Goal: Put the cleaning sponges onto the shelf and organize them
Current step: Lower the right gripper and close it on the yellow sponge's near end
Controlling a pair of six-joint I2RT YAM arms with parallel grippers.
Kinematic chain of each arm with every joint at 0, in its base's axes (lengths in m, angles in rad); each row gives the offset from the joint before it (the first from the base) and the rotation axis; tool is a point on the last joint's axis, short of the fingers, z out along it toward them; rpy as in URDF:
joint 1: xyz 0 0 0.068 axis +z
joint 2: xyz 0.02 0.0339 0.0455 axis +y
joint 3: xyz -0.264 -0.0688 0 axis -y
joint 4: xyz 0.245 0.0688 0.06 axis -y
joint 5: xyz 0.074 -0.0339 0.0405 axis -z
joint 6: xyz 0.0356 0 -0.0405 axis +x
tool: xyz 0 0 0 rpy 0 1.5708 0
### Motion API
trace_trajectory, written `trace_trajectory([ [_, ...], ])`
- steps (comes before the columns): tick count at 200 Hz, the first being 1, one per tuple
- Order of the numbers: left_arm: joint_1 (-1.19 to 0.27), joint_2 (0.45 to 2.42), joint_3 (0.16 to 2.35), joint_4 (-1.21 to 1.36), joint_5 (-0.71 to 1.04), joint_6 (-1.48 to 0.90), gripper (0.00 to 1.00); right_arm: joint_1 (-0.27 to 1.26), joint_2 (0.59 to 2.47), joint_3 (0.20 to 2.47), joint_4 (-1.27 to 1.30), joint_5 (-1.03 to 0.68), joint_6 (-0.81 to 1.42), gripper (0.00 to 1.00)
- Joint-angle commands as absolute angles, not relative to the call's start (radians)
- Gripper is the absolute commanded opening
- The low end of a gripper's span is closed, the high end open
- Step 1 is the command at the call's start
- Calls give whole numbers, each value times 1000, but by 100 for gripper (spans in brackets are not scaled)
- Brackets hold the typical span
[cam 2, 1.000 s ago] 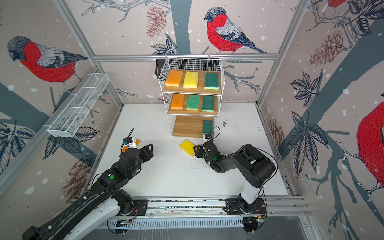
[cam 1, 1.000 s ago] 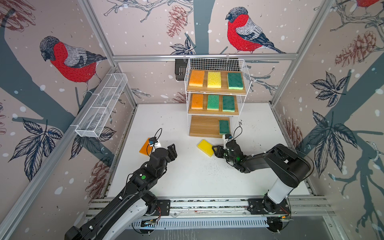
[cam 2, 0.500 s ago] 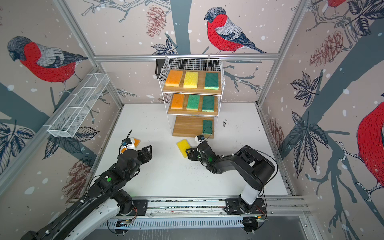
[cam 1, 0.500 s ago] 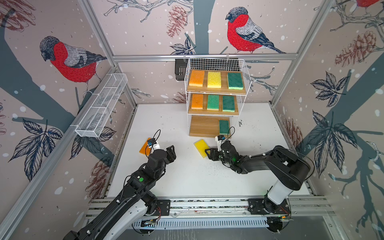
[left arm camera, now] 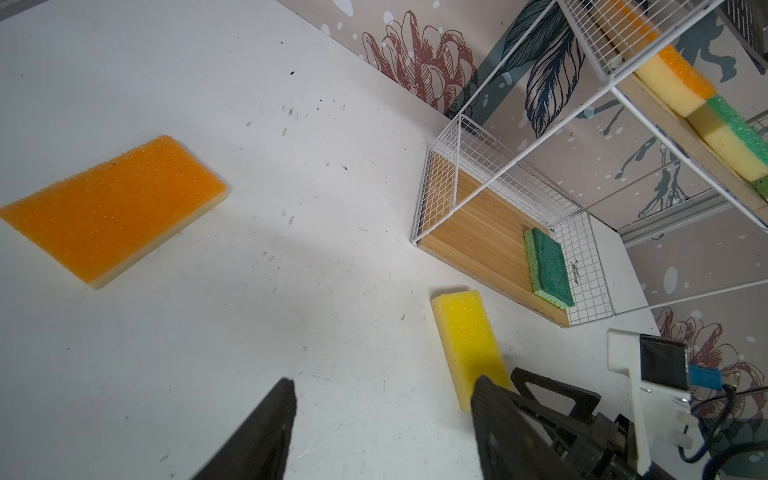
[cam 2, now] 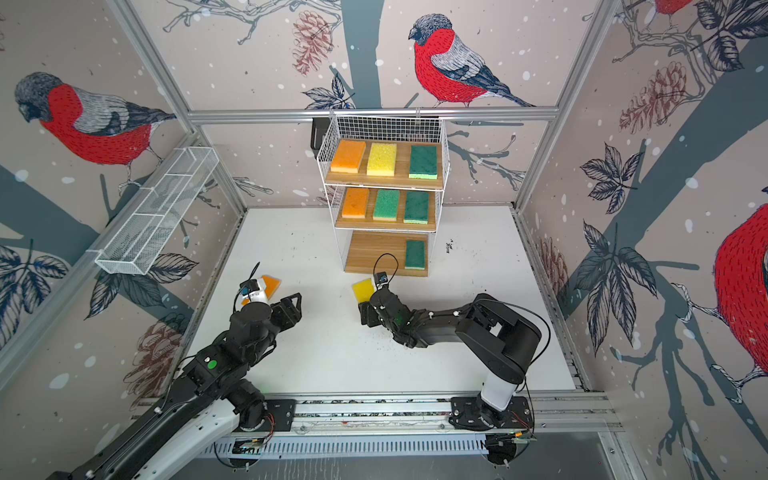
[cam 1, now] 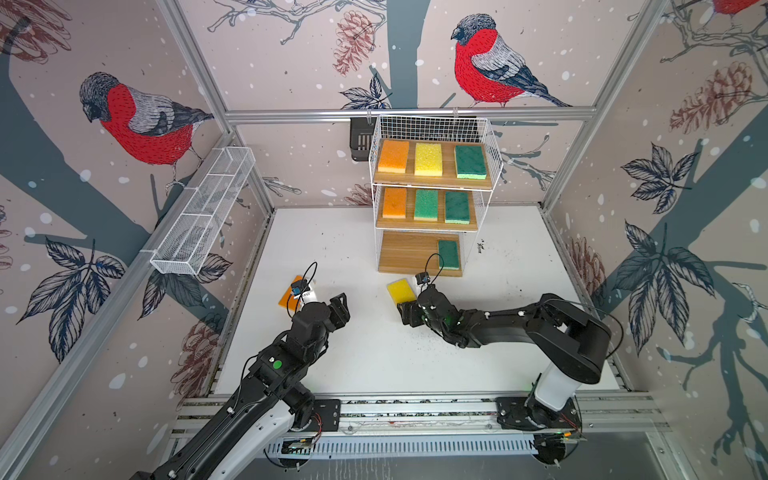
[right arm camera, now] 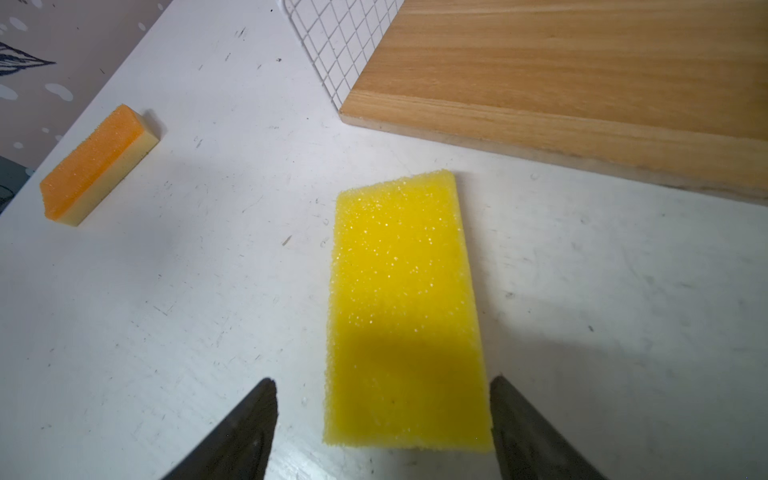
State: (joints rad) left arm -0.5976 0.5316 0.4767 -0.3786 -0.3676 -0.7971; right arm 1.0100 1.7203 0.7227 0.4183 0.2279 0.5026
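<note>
White table (cam 1: 374, 365) holds the last two; seven cleaning sponges (cam 1: 428, 159) already sit on the shelf (cam 1: 405, 253). The yellow sponge (right arm camera: 405, 307) lies between the right gripper's (right arm camera: 382, 382) wide-apart jaws, not squeezed yet. The left gripper (left arm camera: 384, 382) is spread and empty, with the orange sponge (left arm camera: 112, 208) ahead of it.

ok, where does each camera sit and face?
Top views: stereo pair high in front, looking down at white wire shelf with wooden boards; left arm and right arm show.
Left wrist: low over white table, facing flat orange foam sponge; own open fingers show.
Right wrist: looks down at flat yellow foam sponge between own open fingers.
Shared: both wrist views catch both sponges.
</note>
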Motion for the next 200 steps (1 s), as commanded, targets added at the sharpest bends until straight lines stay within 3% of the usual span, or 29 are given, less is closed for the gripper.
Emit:
trace_trajectory([
  [1,-596,512,471,-396,-373,-804,68,1030,1732,752,350,310,468,83],
  [72,-596,497,465,-408,-374,-805,69,1070,1736,791,271,390,454,98],
  [161,-596,483,460,-423,-383,-812,70,1046,1773,827,261,331,407,99],
  [200,-597,491,465,-420,-386,-814,70,1049,1796,837,259,312,371,95],
])
